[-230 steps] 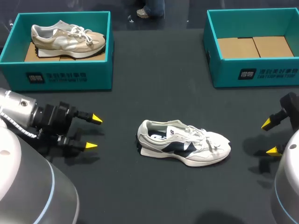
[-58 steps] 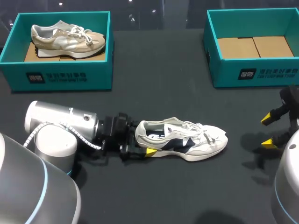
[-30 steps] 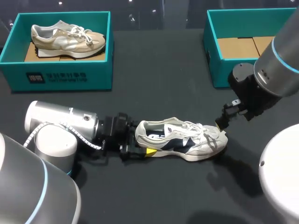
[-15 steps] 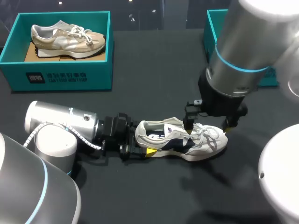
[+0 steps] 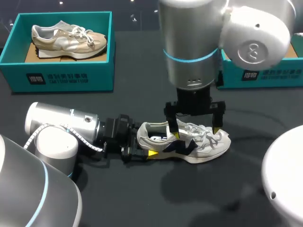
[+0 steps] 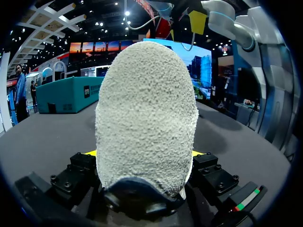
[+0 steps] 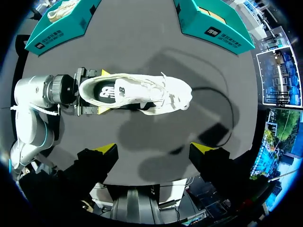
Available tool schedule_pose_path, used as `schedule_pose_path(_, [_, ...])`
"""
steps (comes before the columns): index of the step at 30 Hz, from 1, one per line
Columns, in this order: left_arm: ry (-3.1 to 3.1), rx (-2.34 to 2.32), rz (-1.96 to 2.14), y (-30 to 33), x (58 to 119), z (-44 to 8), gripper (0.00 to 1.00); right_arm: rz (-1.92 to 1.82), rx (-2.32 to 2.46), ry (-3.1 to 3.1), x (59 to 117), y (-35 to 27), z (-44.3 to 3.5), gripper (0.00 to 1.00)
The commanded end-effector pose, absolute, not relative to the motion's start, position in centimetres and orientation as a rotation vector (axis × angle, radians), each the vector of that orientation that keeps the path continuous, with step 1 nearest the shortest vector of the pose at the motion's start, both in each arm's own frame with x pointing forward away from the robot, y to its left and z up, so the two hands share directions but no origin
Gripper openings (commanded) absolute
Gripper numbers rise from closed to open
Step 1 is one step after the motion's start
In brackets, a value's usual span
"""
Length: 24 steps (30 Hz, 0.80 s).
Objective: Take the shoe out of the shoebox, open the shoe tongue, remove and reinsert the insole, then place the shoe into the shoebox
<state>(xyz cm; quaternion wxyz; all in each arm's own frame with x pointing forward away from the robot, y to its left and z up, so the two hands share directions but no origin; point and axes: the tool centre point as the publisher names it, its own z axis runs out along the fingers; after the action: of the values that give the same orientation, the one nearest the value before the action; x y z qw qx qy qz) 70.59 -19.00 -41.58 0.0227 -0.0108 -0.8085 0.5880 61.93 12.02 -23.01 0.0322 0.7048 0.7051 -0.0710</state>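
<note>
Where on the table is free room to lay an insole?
Bare table lies between the left box and the right box, and in front of the white shoe toward the near edge. Crowded around the shoe: left gripper clamps its heel, right gripper hangs open above the laces.

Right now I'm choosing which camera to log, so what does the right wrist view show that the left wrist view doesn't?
Only the right wrist view: the whole white shoe from above, laces and opening included, the shoebox holding a beige shoe, and the open right gripper above the white shoe. Only the left wrist view: the heel's rough fabric close up, filling most of the view. Both: the left gripper shut on the heel, and the other shoebox.
</note>
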Motion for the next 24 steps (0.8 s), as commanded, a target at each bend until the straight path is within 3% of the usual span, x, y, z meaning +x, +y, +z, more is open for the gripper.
schedule_pose_path(1, [-2.507,-0.033,1.821,-18.7,70.4,-41.7,0.0,-0.498,2.049,2.021,62.8,13.9,-24.6,1.0])
schedule_pose_path(24, [-2.507,-0.033,1.821,-18.7,70.4,-41.7,0.0,-0.456,1.984,1.894,66.8,15.6,-29.1,1.0])
